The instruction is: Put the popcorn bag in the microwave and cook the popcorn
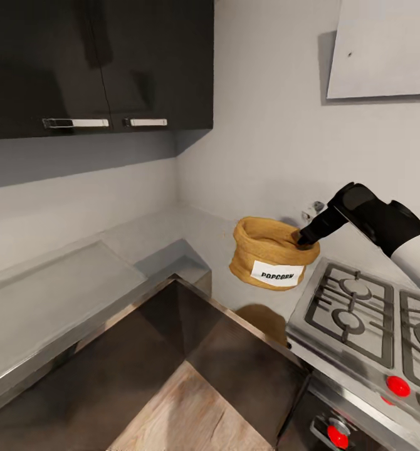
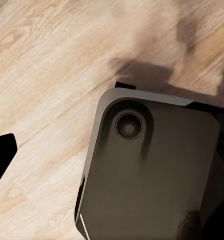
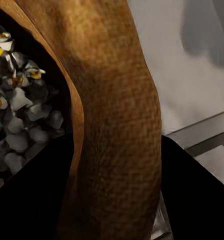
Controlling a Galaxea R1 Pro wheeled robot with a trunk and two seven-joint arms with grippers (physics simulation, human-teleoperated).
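Observation:
The popcorn bag (image 1: pixel 269 254), a squat tan sack with a white POPCORN label, is held up above the pale countertop (image 1: pixel 197 232), just beside the hob. My right gripper (image 1: pixel 304 239) reaches down from the right onto the sack's right rim. In the right wrist view the woven bag wall (image 3: pixel 122 140) runs between two dark fingers (image 3: pixel 192 200), one inside the mouth and one outside. Pale and dark popcorn (image 3: pixel 16 110) lies within. My left gripper (image 2: pixel 112 165) hangs over the wooden floor, its fingertips (image 2: pixel 1 160) far apart. The microwave is out of view.
A steel gas hob (image 1: pixel 360 313) with red knobs (image 1: pixel 398 385) sits right of the bag. Dark wall cabinets (image 1: pixel 97 62) hang above the left counter run (image 1: pixel 53 294). The robot's dark base (image 2: pixel 152 175) stands on the wooden floor (image 1: pixel 185 413).

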